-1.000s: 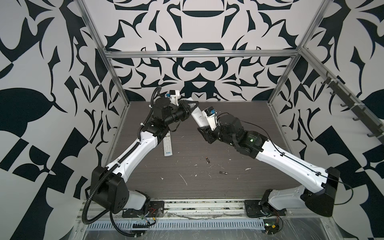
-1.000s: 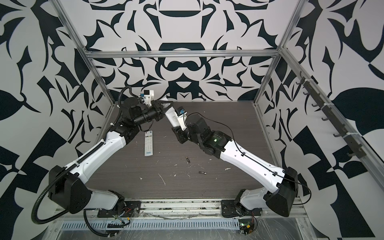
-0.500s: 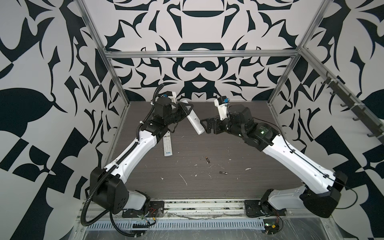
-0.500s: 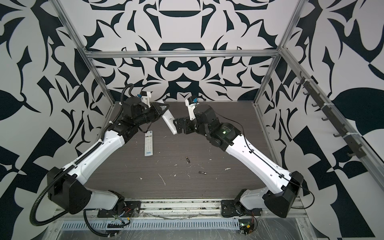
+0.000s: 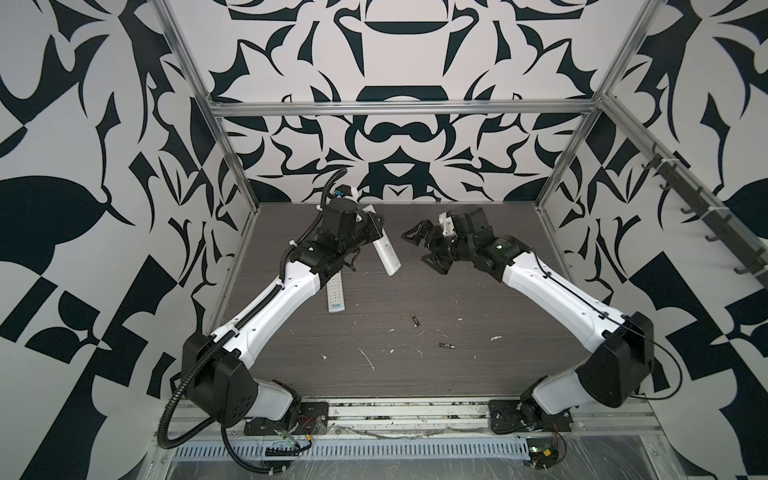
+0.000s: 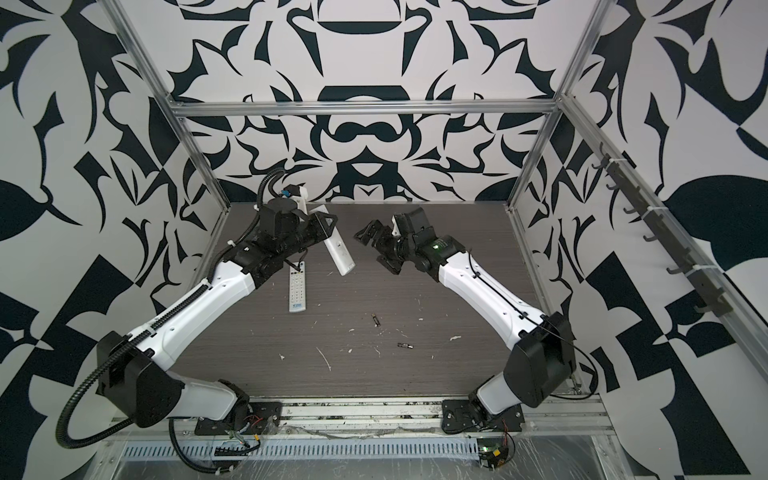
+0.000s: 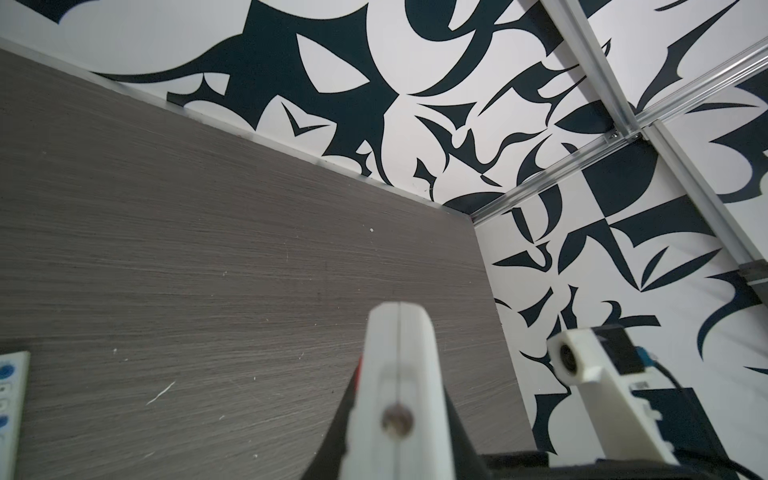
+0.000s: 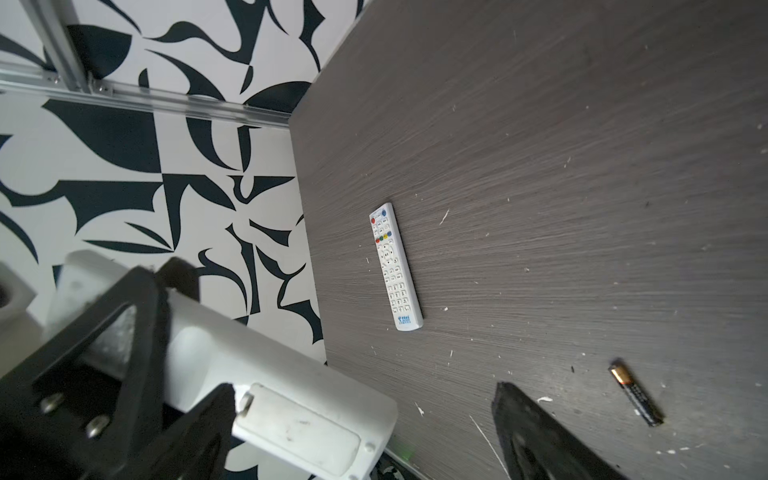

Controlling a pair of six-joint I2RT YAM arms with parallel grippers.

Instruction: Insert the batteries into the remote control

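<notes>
Right wrist view is showing the far battery (image 8: 636, 394) lying bare on the table (image 8: 582, 166). Right gripper (image 5: 420, 249) is hanging wide open, gripping nothing. Left gripper (image 5: 373, 227) is clamping the raised remote (image 5: 387, 258) tight at far left-centre, its battery cover (image 8: 299, 428) looking closed. In both top views the far battery is lying straight nearward of the right gripper, long axis near-far. The near battery (image 5: 445, 345) is sitting nearer still, slightly right, axis left-right. Right arm is nearer and free, so it is likely the one picking. Counting: two batteries visible, two remotes, with the second remote (image 5: 336, 296) lying flat at left.
</notes>
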